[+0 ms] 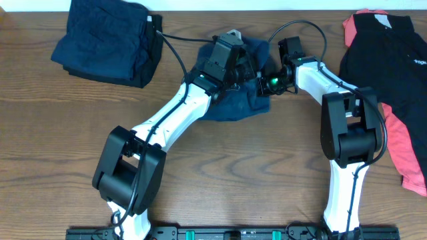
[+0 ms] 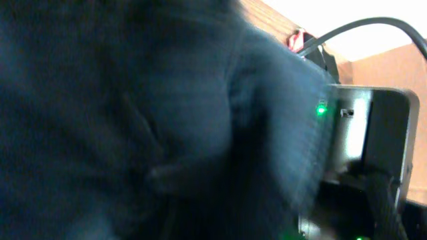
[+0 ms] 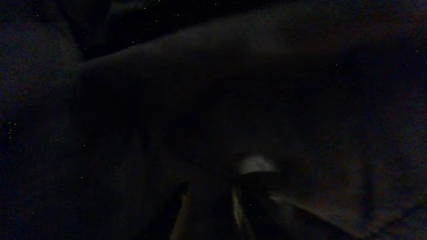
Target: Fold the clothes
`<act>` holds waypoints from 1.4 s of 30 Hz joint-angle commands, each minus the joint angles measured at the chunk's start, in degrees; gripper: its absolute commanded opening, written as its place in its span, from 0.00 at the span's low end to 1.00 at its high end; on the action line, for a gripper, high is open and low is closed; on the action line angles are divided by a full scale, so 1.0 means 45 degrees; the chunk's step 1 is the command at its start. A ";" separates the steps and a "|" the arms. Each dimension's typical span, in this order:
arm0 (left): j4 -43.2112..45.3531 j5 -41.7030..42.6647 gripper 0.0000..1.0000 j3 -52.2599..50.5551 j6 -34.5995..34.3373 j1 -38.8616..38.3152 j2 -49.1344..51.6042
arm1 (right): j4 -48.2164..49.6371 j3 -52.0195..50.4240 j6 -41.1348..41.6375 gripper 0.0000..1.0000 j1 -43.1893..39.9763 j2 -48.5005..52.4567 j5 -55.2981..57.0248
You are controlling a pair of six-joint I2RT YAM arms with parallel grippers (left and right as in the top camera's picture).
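Observation:
A crumpled navy-blue garment (image 1: 233, 105) lies at the table's back middle. Both grippers are at its right side. My left gripper (image 1: 235, 63) is raised well above the table. The left wrist view is filled with blurred navy cloth (image 2: 133, 120), and the fingers are hidden. My right gripper (image 1: 263, 81) is at the garment's right edge. In the dark right wrist view its fingers (image 3: 210, 207) stand close together with cloth (image 3: 267, 87) around them. A folded navy garment (image 1: 107, 40) lies at the back left. A black-and-coral shirt (image 1: 393, 80) lies at the right.
The right arm's body with a green light (image 2: 360, 133) shows close beside the left gripper. Cables (image 1: 180, 40) run across the back of the wooden table (image 1: 253, 173). The table's back edge runs just beyond the garments.

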 commanded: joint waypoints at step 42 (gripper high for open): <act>-0.4269 -0.3604 0.77 0.2225 0.8024 -0.1399 0.0908 | -0.1559 -0.0185 0.0194 0.62 -0.4954 -0.4726 0.1350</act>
